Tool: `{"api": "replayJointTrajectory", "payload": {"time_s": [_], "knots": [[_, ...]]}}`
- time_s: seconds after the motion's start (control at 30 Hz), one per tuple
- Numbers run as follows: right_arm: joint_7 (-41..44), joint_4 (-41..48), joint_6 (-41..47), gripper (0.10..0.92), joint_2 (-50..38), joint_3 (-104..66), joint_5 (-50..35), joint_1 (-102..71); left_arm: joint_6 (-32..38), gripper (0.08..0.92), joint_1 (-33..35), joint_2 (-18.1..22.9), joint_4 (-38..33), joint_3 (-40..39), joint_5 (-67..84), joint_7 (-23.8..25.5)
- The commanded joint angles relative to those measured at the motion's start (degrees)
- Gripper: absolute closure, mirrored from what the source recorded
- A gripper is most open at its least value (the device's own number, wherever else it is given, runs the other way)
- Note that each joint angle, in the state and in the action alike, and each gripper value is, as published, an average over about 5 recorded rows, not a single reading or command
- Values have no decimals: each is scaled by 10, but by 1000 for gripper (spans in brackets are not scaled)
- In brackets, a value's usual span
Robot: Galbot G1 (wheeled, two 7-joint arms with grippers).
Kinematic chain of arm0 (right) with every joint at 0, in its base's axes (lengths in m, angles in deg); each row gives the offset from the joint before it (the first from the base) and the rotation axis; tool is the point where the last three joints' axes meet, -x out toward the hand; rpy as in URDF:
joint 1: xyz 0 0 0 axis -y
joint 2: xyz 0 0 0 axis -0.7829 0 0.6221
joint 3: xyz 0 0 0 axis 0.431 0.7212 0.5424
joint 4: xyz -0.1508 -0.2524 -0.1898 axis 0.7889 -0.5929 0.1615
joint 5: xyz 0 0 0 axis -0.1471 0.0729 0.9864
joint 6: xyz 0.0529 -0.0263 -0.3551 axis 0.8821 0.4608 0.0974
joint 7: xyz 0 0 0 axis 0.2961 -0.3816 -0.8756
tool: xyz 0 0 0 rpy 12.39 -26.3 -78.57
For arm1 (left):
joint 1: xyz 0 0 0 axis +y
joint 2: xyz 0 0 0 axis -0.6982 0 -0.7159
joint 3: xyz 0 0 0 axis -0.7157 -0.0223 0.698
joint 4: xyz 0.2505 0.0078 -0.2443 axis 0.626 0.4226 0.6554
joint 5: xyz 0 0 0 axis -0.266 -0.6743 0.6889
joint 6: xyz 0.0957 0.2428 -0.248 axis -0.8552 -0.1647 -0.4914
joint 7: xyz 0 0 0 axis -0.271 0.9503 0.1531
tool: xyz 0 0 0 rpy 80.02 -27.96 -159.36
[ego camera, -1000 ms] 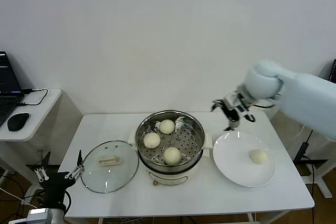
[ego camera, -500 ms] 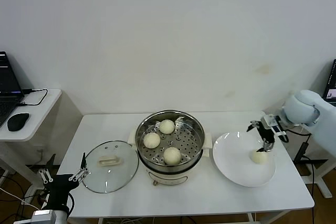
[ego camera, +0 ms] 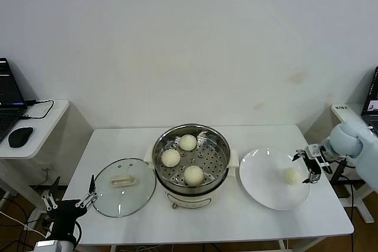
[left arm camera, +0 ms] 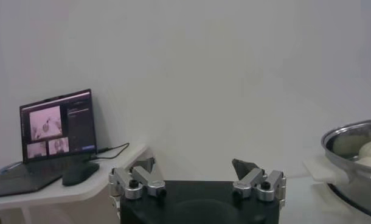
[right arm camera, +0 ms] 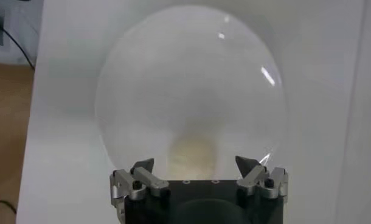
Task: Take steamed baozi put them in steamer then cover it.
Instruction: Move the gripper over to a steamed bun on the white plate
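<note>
The steamer (ego camera: 191, 166) stands in the middle of the white bench (ego camera: 207, 216), with its pot uncovered. Three steamed baozi lie on the perforated tray inside: one at the far side (ego camera: 188, 142), one to the left (ego camera: 170, 157) and one at the near side (ego camera: 193, 174). They are apart from each other. In the left wrist view only the edge of the steamer pot (left arm camera: 356, 158) is seen.

The cover (ego camera: 123, 186) lies flat on the bench just to the left of the steamer, with its cream-white handle (ego camera: 121, 180) facing up.

To the right of the steamer is a white plate (ego camera: 263, 190), and the fourth baozi (ego camera: 290, 176) rests on the right part of it. The right gripper (ego camera: 311, 166) is at the right rim of the plate, just beside this baozi. Its fingers (right arm camera: 144, 167) are spread wide and hold nothing; in the right wrist view the baozi (right arm camera: 194, 152) is seen ahead between them, not yet grasped.

The left gripper (ego camera: 68, 196) is held high at the left front corner of the bench, near the cover but not touching it. Its fingers (left arm camera: 245, 168) are also wide apart and empty.

On a small side table (ego camera: 35, 131) at the far left there are a laptop (ego camera: 9, 101) and a black mouse (ego camera: 19, 137).
</note>
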State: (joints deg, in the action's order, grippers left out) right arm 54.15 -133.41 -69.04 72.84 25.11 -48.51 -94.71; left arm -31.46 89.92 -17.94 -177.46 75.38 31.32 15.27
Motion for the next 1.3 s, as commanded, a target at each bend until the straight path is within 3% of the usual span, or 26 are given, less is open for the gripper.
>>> {"api": "replayJointTrajectory", "payload": {"time_s": [0.03,0.6,1.07,1.3], "knots": [[-20,80,-23,203,63,-42,63,-44,0,177,3,2,-1,4,0,0],[-30,145,-17,211,117,-26,105,-29,0,177,-5,1,10,5,1,0],[-36,143,-7,389,119,-27,102,-26,0,177,-8,-1,12,2,1,0],[-25,98,15,458,92,-1,60,8,0,177,-7,-2,9,4,1,0]]}}
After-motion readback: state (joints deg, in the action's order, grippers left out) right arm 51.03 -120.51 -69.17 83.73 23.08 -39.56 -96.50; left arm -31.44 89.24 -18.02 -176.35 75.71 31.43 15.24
